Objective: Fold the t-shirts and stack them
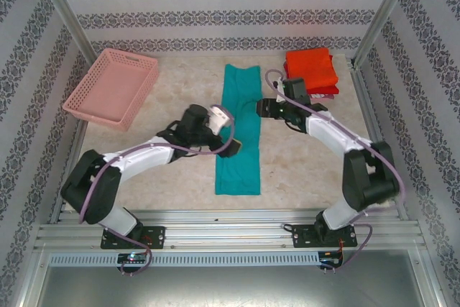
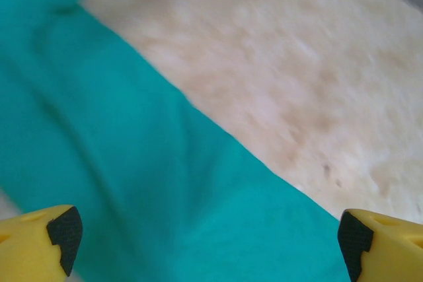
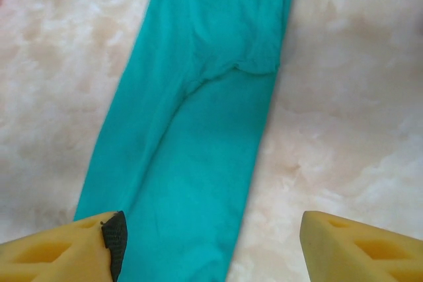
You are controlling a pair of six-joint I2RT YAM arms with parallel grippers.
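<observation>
Lying folded in a long narrow strip down the middle of the table (image 1: 180, 80), the teal t-shirt (image 1: 241, 95) has the left gripper (image 2: 208, 246) and right gripper (image 3: 211, 242) hovering over it, fingers spread wide, holding nothing. Folded orange-red t-shirts (image 1: 310, 68) rest in the far right corner.

Counter (image 1: 180, 84): pale beige, cloudy marbled pattern, matte. It is blurred in the left wrist view and sharper in the right wrist view.

Enclosed on three sides: back wall (image 1: 230, 5), left wall (image 1: 29, 91), right wall (image 1: 431, 91). All are white with horizontal bands of dark grey damask ornament.

Two aluminium posts stand at the far corners: left post (image 1: 61, 5), right post (image 1: 384, 12).

Silver rails (image 1: 230, 228) run along the counter's near edge. Just below them is a perforated strip (image 1: 215, 258), then a dull grey metal sheet (image 1: 230, 285).

Light is even and diffuse; shadows are soft and faint.
</observation>
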